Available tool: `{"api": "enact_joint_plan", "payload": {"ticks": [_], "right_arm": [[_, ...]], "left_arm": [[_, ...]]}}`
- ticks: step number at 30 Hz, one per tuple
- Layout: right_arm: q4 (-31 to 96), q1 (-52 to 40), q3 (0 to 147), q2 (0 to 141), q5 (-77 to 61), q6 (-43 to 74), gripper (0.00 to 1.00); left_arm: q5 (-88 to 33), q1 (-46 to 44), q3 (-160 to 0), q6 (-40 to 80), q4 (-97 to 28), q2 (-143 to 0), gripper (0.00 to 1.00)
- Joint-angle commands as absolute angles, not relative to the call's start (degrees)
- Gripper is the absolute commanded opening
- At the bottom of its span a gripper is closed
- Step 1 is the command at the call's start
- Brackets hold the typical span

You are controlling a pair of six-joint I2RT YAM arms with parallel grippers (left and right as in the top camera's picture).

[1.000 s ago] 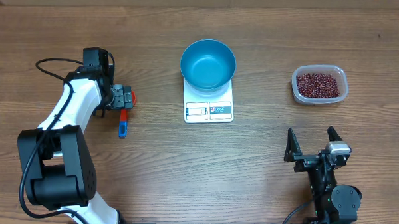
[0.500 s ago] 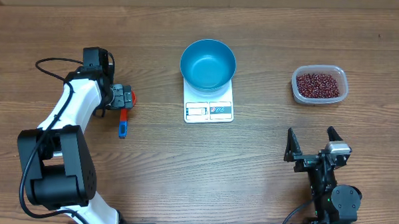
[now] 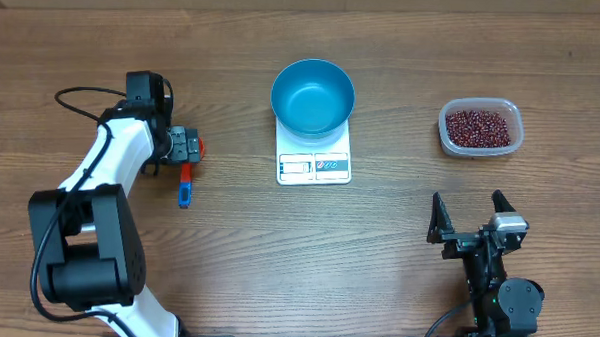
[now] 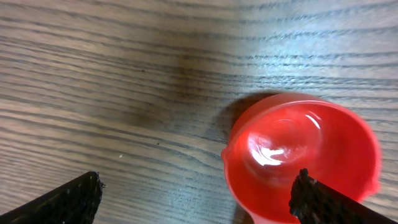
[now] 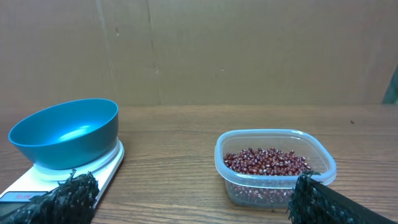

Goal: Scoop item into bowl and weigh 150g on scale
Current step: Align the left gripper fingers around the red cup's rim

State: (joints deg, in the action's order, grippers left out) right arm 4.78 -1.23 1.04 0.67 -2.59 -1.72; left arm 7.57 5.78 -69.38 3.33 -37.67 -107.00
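The blue bowl stands empty on the white scale at the table's middle back. Dark red-brown beans fill a clear plastic tub at the right. A red scoop with a blue handle end lies on the table at the left. My left gripper hovers low over the scoop's cup, open, with one finger over the cup's rim and nothing gripped. My right gripper rests open near the front right, facing the tub and scale.
Bare wood-grain table surrounds everything. A black cable loops off the left arm. A brown cardboard wall stands behind the table in the right wrist view.
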Motion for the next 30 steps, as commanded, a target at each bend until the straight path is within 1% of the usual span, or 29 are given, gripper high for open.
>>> {"api": "enact_joint_plan", "payload": {"ticks": [1, 30], "right_arm": [[4.62, -1.61, 0.45, 0.12, -2.66, -1.98, 1.0], [4.62, -1.61, 0.45, 0.12, -2.66, -1.98, 1.0]], "left_arm": [[8.12, 6.02, -68.88, 4.32, -37.56, -108.42, 0.99], [8.51, 6.04, -68.71, 4.32, -37.01, -109.84, 1.0]]}}
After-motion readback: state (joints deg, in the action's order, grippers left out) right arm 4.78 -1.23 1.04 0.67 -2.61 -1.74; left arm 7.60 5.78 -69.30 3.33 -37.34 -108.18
